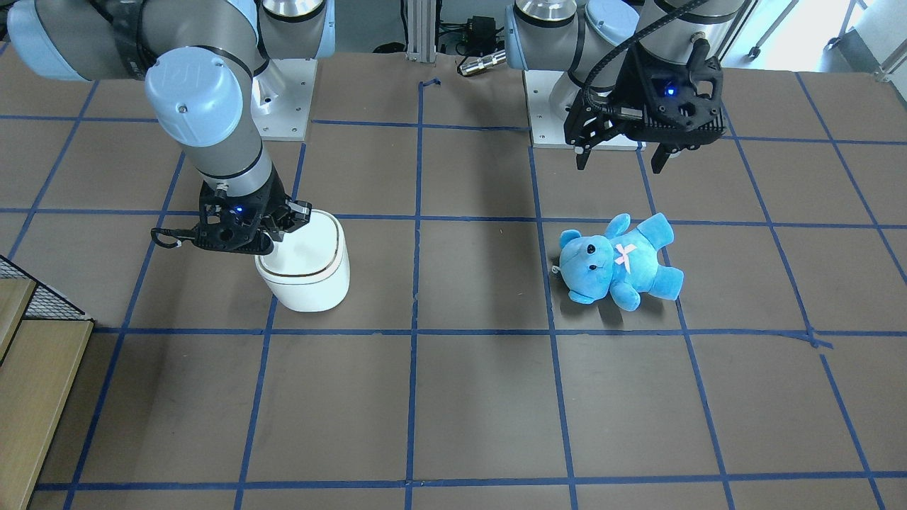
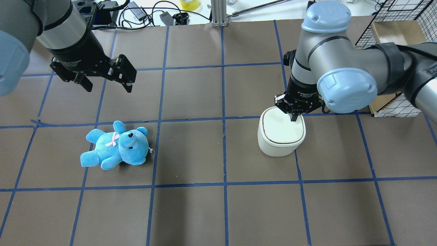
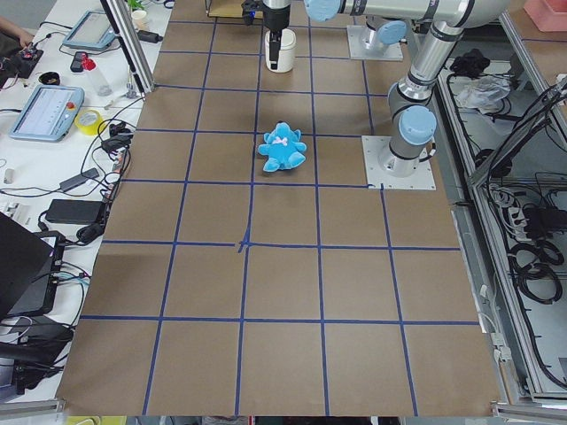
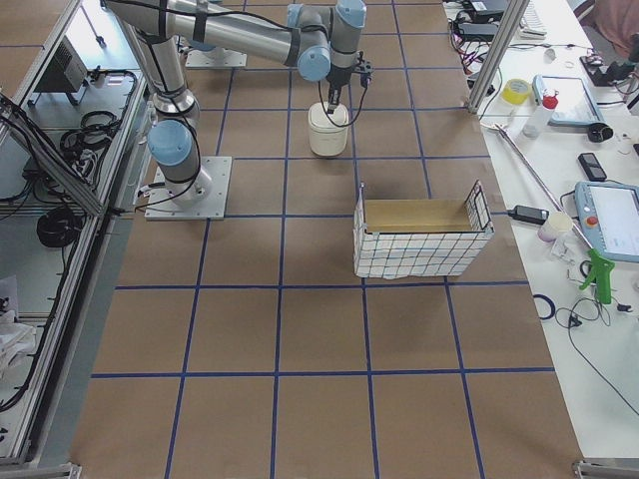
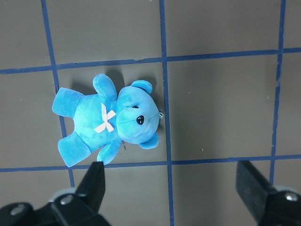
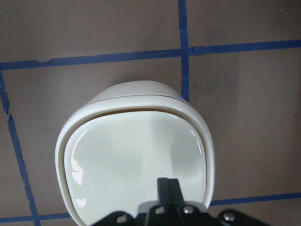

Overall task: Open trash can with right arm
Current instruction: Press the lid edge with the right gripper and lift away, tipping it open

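Right gripper [image 6: 168, 186]: fingers drawn together into one narrow tip, gripping nothing. The tip points straight down over the lid [image 6: 136, 150], close to one edge. Whether it touches or sits just above, I cannot tell.

Right arm [image 2: 324, 51]: reaches in from the robot's right, elbow high, with the wrist dropped vertical above the can.

Trash can [image 6: 136, 92]: upright and lid down, with a thin seam showing on the side away from the tip. It stands about midway between the robot's edge and the operators' edge, well clear of both table ends.

Step in hand, as judged: pressing the lid to release it. The next move likely calls for a short, square push, then a straight lift so the lid can rise.

Left gripper [image 5: 174, 188]: spread wide, empty, hanging above the teddy bear [image 5: 113, 120], well apart from the can.
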`<action>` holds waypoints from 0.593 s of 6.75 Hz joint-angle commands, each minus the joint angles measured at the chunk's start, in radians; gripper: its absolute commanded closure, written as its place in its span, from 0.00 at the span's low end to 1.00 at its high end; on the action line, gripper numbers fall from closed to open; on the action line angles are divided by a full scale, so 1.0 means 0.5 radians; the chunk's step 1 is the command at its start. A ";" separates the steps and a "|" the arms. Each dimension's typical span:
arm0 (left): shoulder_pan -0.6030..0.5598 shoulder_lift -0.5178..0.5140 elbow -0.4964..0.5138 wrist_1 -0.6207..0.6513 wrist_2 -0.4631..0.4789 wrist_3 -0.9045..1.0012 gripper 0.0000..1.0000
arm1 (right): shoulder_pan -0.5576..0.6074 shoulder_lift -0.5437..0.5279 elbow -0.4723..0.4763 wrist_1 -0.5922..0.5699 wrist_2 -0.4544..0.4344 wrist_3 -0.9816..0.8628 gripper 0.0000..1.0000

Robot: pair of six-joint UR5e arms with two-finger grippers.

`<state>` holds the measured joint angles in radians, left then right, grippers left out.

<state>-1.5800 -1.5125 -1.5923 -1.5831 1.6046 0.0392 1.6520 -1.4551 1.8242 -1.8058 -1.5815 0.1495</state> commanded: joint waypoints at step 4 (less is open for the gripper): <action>0.000 0.000 0.000 0.000 0.000 -0.002 0.00 | 0.000 -0.004 0.086 -0.128 -0.009 0.014 0.99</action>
<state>-1.5800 -1.5125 -1.5923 -1.5831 1.6045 0.0389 1.6522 -1.4446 1.8830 -1.8719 -1.5825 0.1532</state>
